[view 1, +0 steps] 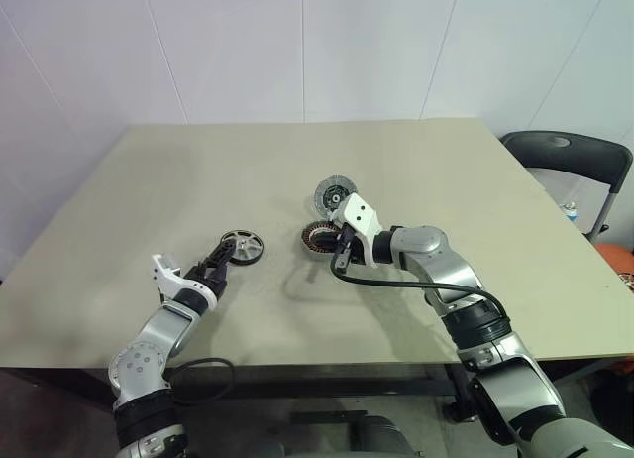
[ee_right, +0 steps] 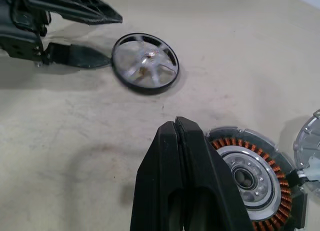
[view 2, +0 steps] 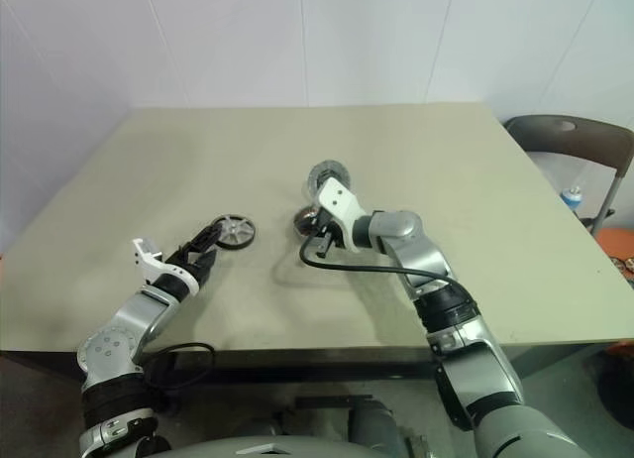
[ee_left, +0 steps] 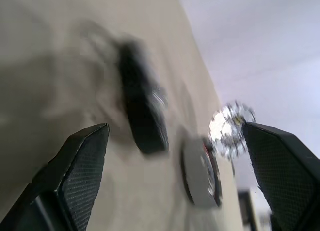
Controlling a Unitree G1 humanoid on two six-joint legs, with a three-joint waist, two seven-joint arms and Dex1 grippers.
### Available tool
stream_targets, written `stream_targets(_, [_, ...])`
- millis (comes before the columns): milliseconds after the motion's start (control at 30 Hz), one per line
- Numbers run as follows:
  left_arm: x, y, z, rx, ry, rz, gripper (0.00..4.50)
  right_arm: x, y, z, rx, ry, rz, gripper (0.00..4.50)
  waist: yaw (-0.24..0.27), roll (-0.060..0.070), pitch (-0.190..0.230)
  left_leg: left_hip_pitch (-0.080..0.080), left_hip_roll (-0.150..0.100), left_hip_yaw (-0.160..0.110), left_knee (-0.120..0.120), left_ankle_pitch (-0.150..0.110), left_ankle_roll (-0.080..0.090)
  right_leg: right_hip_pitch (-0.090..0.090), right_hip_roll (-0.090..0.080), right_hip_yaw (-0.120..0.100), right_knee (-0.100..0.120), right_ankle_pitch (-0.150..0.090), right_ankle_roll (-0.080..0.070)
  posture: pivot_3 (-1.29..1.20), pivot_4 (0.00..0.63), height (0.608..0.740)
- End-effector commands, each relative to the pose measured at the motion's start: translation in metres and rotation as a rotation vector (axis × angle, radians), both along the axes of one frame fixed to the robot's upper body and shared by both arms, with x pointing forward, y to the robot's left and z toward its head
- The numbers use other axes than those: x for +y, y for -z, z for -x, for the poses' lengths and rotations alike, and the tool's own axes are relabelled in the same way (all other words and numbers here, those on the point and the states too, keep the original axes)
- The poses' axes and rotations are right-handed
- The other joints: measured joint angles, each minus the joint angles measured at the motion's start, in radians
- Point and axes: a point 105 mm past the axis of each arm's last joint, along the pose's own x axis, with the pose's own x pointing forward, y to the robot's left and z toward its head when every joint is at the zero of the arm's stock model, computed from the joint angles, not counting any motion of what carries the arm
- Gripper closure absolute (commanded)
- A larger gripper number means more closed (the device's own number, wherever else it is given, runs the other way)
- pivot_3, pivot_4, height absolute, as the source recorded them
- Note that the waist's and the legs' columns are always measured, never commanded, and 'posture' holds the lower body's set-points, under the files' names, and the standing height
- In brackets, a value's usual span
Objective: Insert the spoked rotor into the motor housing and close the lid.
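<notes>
Beige table (view 1: pixel 149 180): spoked rotor (view 1: pixel 242 246) just beyond left gripper (view 1: pixel 220 265) spread fingers.

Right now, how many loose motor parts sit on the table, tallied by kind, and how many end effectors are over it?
Spoked rotor: 1
Motor housing: 1
Lid, open beside the housing: 1
End effectors: 2, the left end effector open by the rotor, the right end effector shut by the housing
Total: 5
</notes>
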Motion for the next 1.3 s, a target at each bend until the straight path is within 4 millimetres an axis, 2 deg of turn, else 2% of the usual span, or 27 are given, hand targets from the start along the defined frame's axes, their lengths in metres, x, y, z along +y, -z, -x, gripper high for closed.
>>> stream_targets(33, [0.007,0.005,-0.003,0.013,-0.022,0.028,0.00,0.003,-0.015,0.000,-0.042,-0.005,-0.033,4.47,0.000,0.000,0.000,0.000,0.000,0.000,0.000,0.000,0.000,0.000,0.000,0.000,0.000,0.000,0.000,0.00,0.000,0.740])
stream_targets(233, [0.010,0.015,-0.008,0.042,-0.002,-0.008,0.00,0.005,-0.013,0.000,-0.038,0.002,-0.038,4.47,0.000,0.000,0.000,0.003,0.000,0.000,0.000,0.001,-0.002,0.003,0.000,0.000,0.001,0.000,0.000,0.00,0.000,0.740])
stream_targets(267, [0.010,0.016,-0.009,0.046,-0.001,-0.014,0.39,0.005,-0.013,0.000,-0.038,0.003,-0.040,4.50,0.000,0.000,0.000,0.004,0.000,0.000,0.000,0.001,-0.002,0.004,0.000,-0.001,0.001,0.000,-0.001,0.00,0.000,0.740])
stream_targets(300, [0.011,0.017,-0.010,0.048,0.000,-0.016,0.58,0.005,-0.013,0.000,-0.037,0.004,-0.040,4.50,0.000,0.000,0.000,0.005,0.000,0.000,0.000,0.001,-0.003,0.005,0.001,-0.001,0.001,0.000,-0.001,0.00,0.000,0.740])
stream_targets(633, [0.009,0.027,-0.016,0.103,0.040,-0.102,4.04,0.005,-0.013,0.001,-0.037,0.010,-0.049,4.50,0.001,0.000,-0.001,0.005,0.000,-0.001,0.000,0.002,-0.004,0.006,0.001,-0.001,0.001,0.001,-0.002,0.00,0.000,0.740])
stream_targets(733, [0.006,0.024,-0.017,0.089,0.055,-0.104,4.09,0.005,-0.013,0.001,-0.036,0.010,-0.050,4.50,0.001,0.000,-0.001,0.006,0.000,-0.001,0.000,0.003,-0.005,0.006,0.001,-0.001,0.002,0.002,-0.003,0.00,0.000,0.740])
stream_targets(1033, [0.009,-0.031,-0.024,-0.148,0.036,0.076,4.09,0.000,-0.010,0.001,-0.017,0.011,-0.053,4.50,0.001,-0.002,0.000,0.001,0.000,-0.002,0.000,0.003,-0.005,0.002,0.001,-0.001,0.000,0.002,-0.003,0.00,0.000,0.740])
stream_targets(1167, [-0.002,-0.048,-0.028,-0.205,0.085,0.123,4.09,-0.012,-0.007,0.001,-0.004,0.025,-0.034,4.50,0.002,-0.002,0.000,-0.001,0.000,-0.002,0.000,0.003,-0.004,0.000,0.000,-0.001,0.000,0.002,-0.003,0.00,0.000,0.740])
stream_targets(1300, [-0.026,-0.056,-0.036,-0.207,0.177,0.150,4.09,-0.032,-0.002,0.001,0.011,0.059,0.005,4.50,0.002,-0.004,0.000,-0.001,0.000,-0.002,0.000,0.002,-0.003,0.000,0.000,-0.001,-0.001,0.002,-0.003,0.00,0.000,0.740])
